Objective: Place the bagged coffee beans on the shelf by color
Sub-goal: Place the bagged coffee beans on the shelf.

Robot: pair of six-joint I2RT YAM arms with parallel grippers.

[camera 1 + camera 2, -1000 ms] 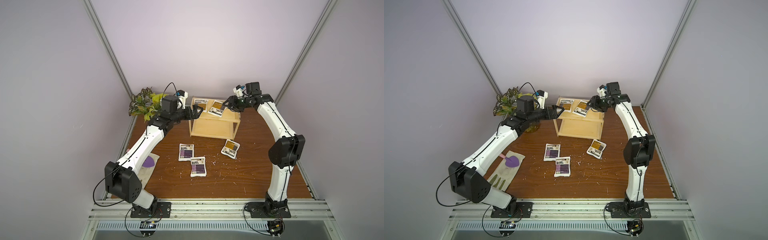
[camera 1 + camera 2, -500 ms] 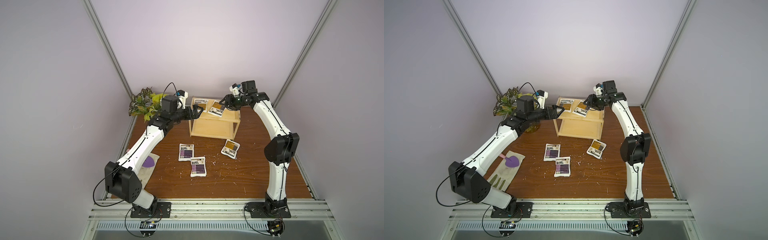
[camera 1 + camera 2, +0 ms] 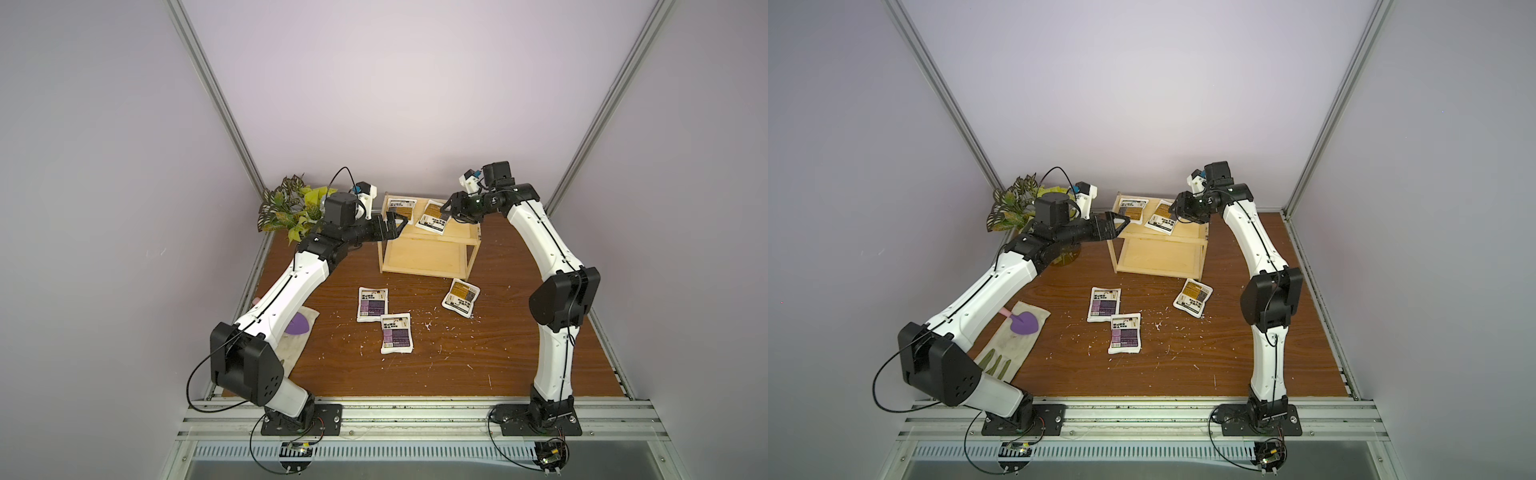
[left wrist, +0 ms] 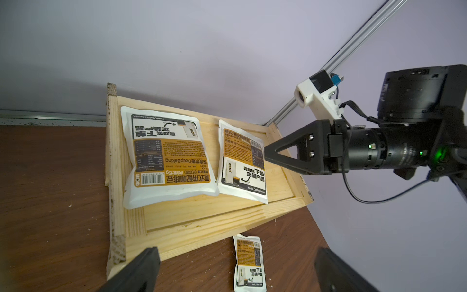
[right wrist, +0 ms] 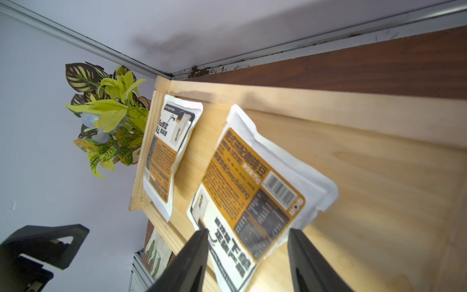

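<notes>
Coffee bags: two orange atop the shelf, upper centre; three on the bench, mid-frame. Likely light, floppy, slick; I'd pinch a sealed edge. Left jaws and right jaws open, empty.

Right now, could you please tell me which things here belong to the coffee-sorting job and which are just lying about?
Job: shelf; two orange pouches on its top tier; orange pouch on the table; two purple pouches on the table.
Lying about: potted plant; glove; purple scoop; pale crumbs.
</notes>
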